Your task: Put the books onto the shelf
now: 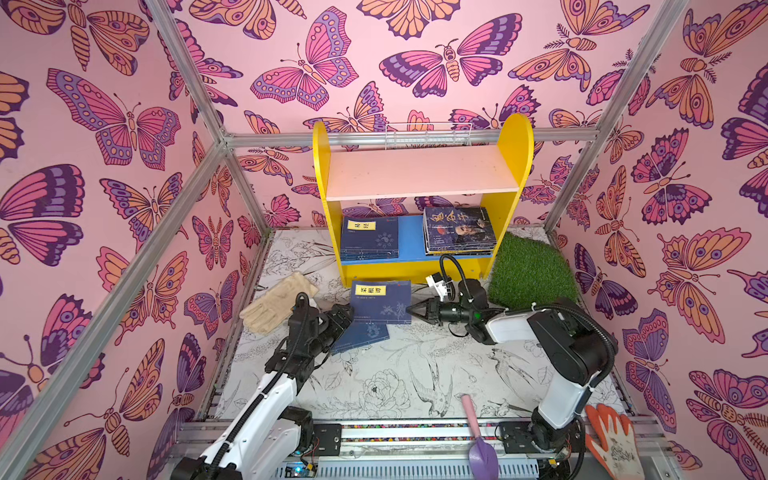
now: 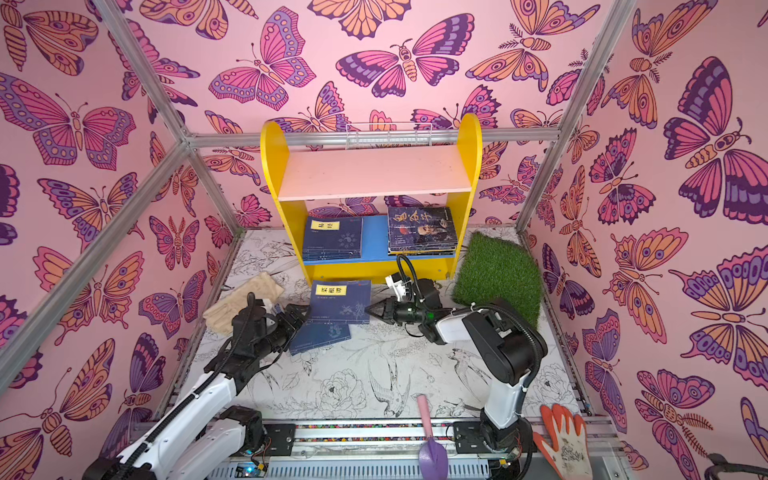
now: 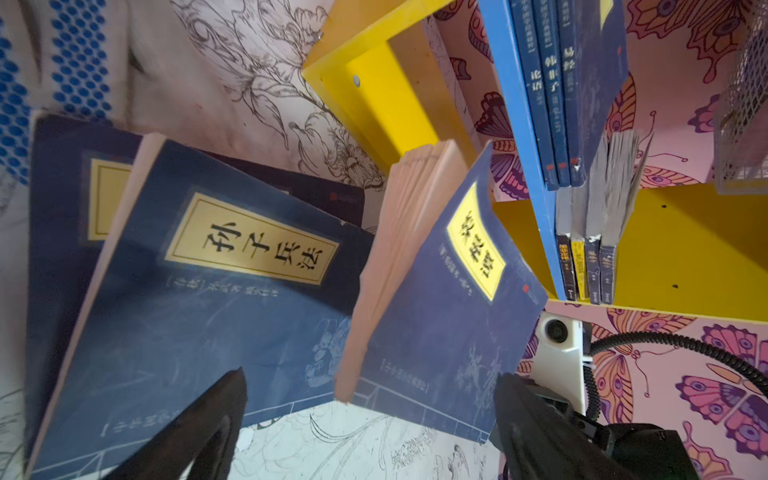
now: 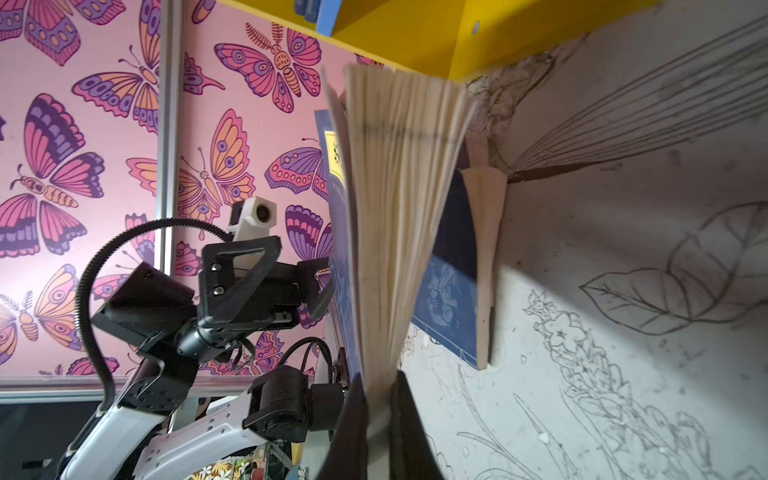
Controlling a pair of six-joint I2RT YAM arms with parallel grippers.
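Note:
The yellow shelf (image 1: 514, 174) holds a navy stack of books (image 1: 369, 240) and a portrait-cover stack (image 1: 459, 230) lying flat on its blue lower board; its pink upper board is bare. In front of it a navy book with a yellow label (image 1: 381, 301) is tilted up over two more navy books (image 3: 199, 307). My right gripper (image 4: 378, 411) is shut on that book's fanned page edge (image 4: 399, 216). My left gripper (image 1: 348, 318) stands open at the book's opposite side, and its dark fingers (image 3: 199, 424) are wide apart with nothing between them.
A beige glove (image 1: 276, 303) lies left of the books. A green grass mat (image 1: 528, 270) lies right of the shelf. A white wire basket (image 1: 428, 135) sits behind the upper board. A pink-handled purple trowel (image 1: 478, 436) and an orange glove (image 1: 615, 440) lie by the front rail.

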